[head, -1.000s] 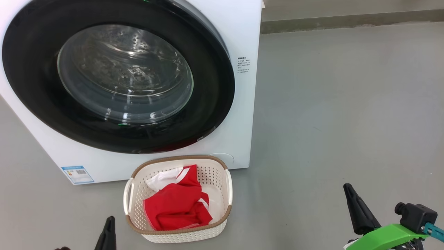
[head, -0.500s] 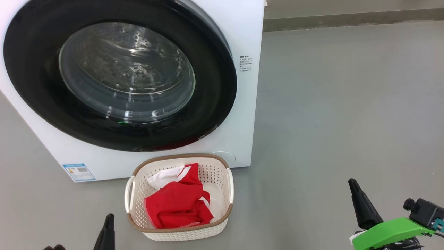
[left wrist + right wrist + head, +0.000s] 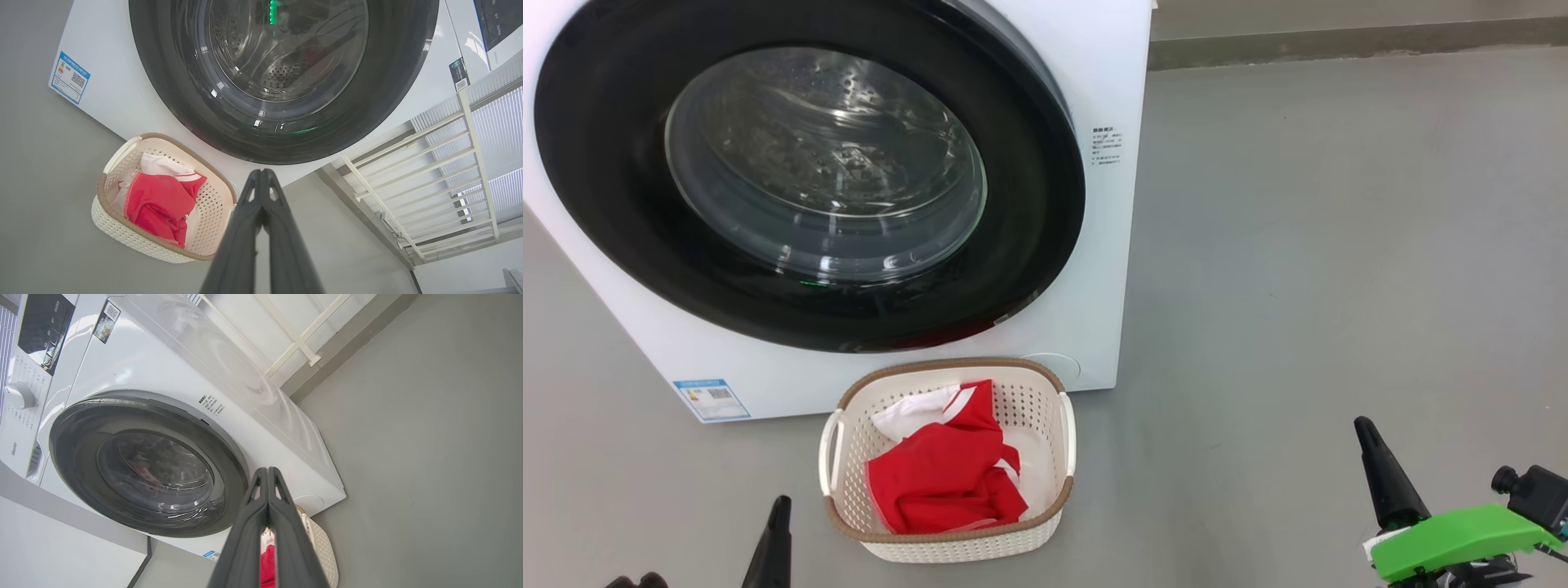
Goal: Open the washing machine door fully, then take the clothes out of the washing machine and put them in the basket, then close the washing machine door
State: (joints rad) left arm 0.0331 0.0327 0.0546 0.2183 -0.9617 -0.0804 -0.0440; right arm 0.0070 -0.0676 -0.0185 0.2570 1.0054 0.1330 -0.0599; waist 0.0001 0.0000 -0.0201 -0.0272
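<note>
Seeing the clothes (image 3: 939, 478) lying in the basket (image 3: 968, 549), sitting on the floor (image 3: 1339, 245) just in front of the washing machine (image 3: 1098, 73) with the door (image 3: 1033, 204) shut. Holding the left gripper (image 3: 261, 173) and the right gripper (image 3: 267, 471) pinched closed on nothing.

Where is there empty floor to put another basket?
Widest: grey floor right of the washing machine and basket, beyond the right gripper. Smaller patch left of the basket, below the blue label, by the left gripper. Crowded: between basket and machine.

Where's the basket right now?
In the head view the basket sits on the floor at lower centre, in front of the washing machine, holding the clothes.
</note>
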